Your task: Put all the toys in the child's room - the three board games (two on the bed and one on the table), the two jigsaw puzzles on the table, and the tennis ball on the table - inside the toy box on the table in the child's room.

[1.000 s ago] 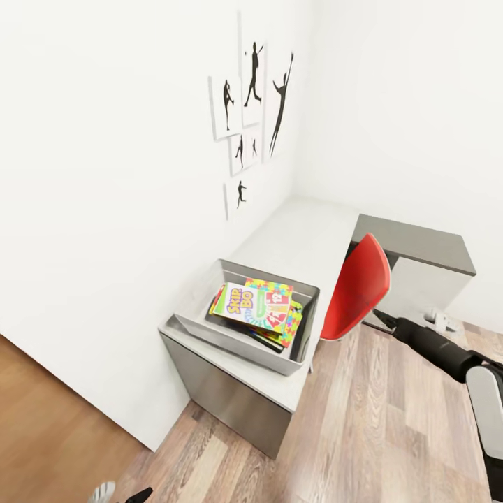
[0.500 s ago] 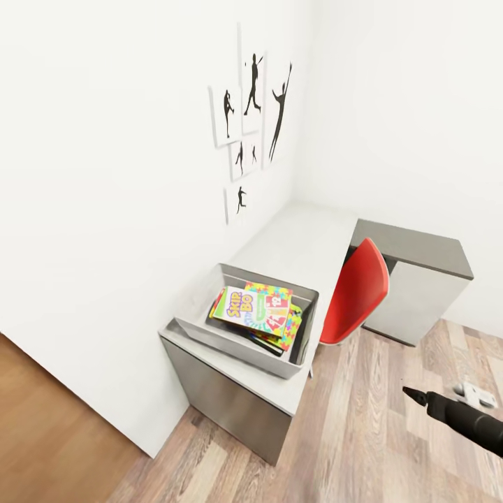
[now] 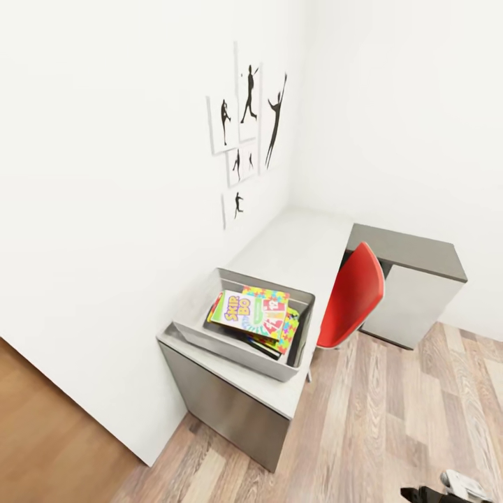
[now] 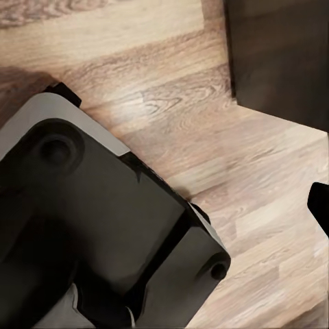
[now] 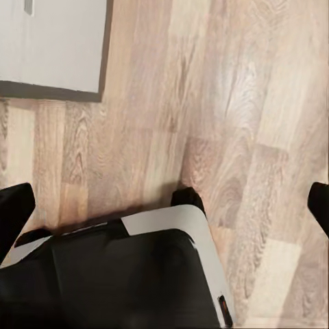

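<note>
Fingers of the right arm (image 5: 164,205) stood well apart, dark tips at either edge of the wrist view, holding nothing above the plank floor (image 5: 226,103); the left fingers (image 4: 321,205) showed one tip, so I could not tell their spread. Far from both, the toy box (image 3: 230,342) sat on the surface (image 3: 293,244), the Skip-Bo board game (image 3: 250,313) topmost on a jigsaw puzzle (image 3: 269,293). Thin, stiff and light, I judged; best pinched at an edge.

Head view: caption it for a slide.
Toy box on the table holds a Skip-Bo game atop other toys, beside a red chair.
</note>
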You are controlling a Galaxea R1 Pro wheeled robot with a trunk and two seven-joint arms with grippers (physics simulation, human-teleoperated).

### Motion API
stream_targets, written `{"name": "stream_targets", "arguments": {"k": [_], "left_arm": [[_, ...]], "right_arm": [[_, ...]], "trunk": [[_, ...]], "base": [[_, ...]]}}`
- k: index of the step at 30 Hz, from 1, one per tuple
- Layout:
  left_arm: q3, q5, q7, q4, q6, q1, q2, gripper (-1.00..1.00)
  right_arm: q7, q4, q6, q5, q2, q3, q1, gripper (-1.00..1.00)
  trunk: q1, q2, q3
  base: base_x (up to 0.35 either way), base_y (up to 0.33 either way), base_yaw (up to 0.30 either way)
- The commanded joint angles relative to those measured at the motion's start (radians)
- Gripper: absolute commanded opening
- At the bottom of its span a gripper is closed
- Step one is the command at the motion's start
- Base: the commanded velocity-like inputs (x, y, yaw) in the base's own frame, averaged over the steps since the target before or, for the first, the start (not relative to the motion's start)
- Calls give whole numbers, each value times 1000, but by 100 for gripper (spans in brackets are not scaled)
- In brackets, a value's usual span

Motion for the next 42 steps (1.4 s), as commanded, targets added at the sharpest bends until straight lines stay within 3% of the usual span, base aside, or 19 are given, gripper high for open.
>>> {"name": "stream_targets", "arguments": {"k": [1, 2, 4, 5, 8, 11, 13, 19, 23, 29, 32, 42], "left_arm": [[3, -1, 1, 18, 0, 0, 5, 100], [3, -1, 1, 18, 0, 0, 5, 100], [3, -11, 3, 63, -18, -4, 15, 100], [3, -11, 3, 63, -18, -4, 15, 100], [1, -19, 4, 142, -54, -22, 27, 100], [0, -21, 4, 170, -68, -29, 29, 100], [-2, -24, 4, 225, -96, -42, 33, 100], [-4, -38, 5, 293, -137, -59, 36, 100], [-4, -68, 5, 335, -176, -69, 37, 100], [-5, -99, 6, 357, -202, -75, 37, 100], [-6, -124, 6, 374, -218, -77, 36, 100], [-6, -150, 37, 431, -259, -80, 33, 100]], "right_arm": [[5, 45, -21, 17, 2, 40, -2, 100], [5, 45, -21, 17, 2, 40, -2, 100], [5, 138, -77, 38, 5, 117, -5, 100], [5, 138, -77, 38, 5, 117, -5, 100], [5, 275, -160, 57, 17, 208, -28, 100], [5, 317, -183, 60, 24, 230, -42, 100], [5, 399, -219, 67, 42, 262, -68, 100], [2, 514, -253, 76, 70, 290, -100, 100], [-2, 589, -283, 95, 90, 305, -118, 100], [-4, 634, -328, 126, 101, 313, -126, 100], [-5, 683, -379, 159, 115, 318, -130, 100], [-4, 771, -505, 207, 145, 321, -131, 100]], "trunk": [[1, -2, 0], [1, -2, 2], [1, -2, 5], [1, -2, 6], [1, -2, 11], [1, -2, 16], [1, -2, 19], [1, -2, 29], [1, -2, 35], [1, -2, 45], [1, -2, 50], [1, -2, 65]], "base": [[0, 0, -66], [0, 0, -66], [0, 0, -70], [0, 0, -72], [0, 0, -83], [0, 0, -91], [0, 0, -97], [0, 0, -104], [0, 0, -114], [0, 0, -124], [0, 0, -130], [0, 0, -122]]}}
